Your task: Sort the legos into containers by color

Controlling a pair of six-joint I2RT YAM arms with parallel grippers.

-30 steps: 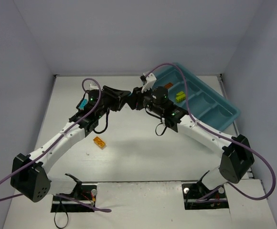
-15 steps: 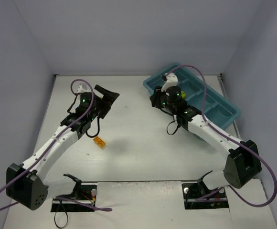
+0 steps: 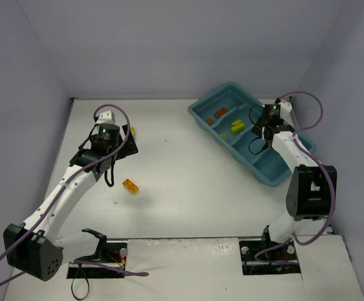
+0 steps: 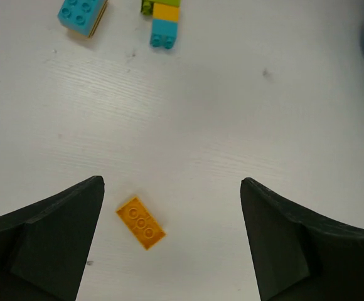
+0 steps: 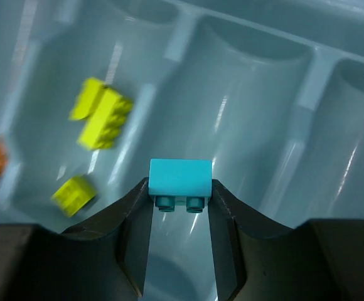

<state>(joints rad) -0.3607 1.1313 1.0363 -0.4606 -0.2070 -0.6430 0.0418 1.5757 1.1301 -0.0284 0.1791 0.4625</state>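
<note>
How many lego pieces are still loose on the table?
3: an orange brick under the left claw, a cyan-topped stack and a green-yellow-cyan stack beyond it. Others may be hidden.

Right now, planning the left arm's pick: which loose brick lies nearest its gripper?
The lone yellow-orange brick, flat before the open left gripper; the cyan-topped pair and three-colour stack lie farther.

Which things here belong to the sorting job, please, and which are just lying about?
Job: long teal-blue plastic tray; cyan plastic brick in right gripper; lime green bricks; yellow-orange flat brick; multicolour brick stack; cyan-topped brick.
Lying about: purple cables; white table.
</note>
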